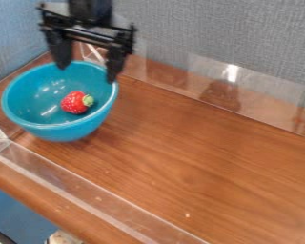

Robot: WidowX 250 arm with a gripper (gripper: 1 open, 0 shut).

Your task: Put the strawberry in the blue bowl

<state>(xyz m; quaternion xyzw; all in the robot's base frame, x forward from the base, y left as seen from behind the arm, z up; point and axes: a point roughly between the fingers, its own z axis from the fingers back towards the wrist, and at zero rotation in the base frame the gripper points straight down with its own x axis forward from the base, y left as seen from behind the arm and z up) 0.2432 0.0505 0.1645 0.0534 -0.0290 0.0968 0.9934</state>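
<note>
A clear plastic wall (66,195) runs along the near edge of the table (193,152), standing upright and catching some glare. Beyond it the brown wood-grain top lies bare across the middle and right.

At the left, near that front wall, sits the bowl (41,119), round, glossy and teal-blue, upright on the wood. The strawberry (76,102) lies inside it, on the inner slope toward the right side of the bowl, red with a bit of green cap showing at its right. It is much smaller than the bowl and touches nothing but the bowl's inner surface.

Above the bowl's far rim hangs the hand (88,59), black, pointing straight down. Its two fingers (114,63) stand wide apart with nothing between them. The left finger hangs over the bowl's far edge, and the right one hangs just past the rim on the right. The hand is clear of the strawberry and of the bowl, higher than both.

Farther back, another clear wall (225,81) stands along the table's far edge, made of several panels. Behind it rises a grey-blue textured backdrop (232,33).
</note>
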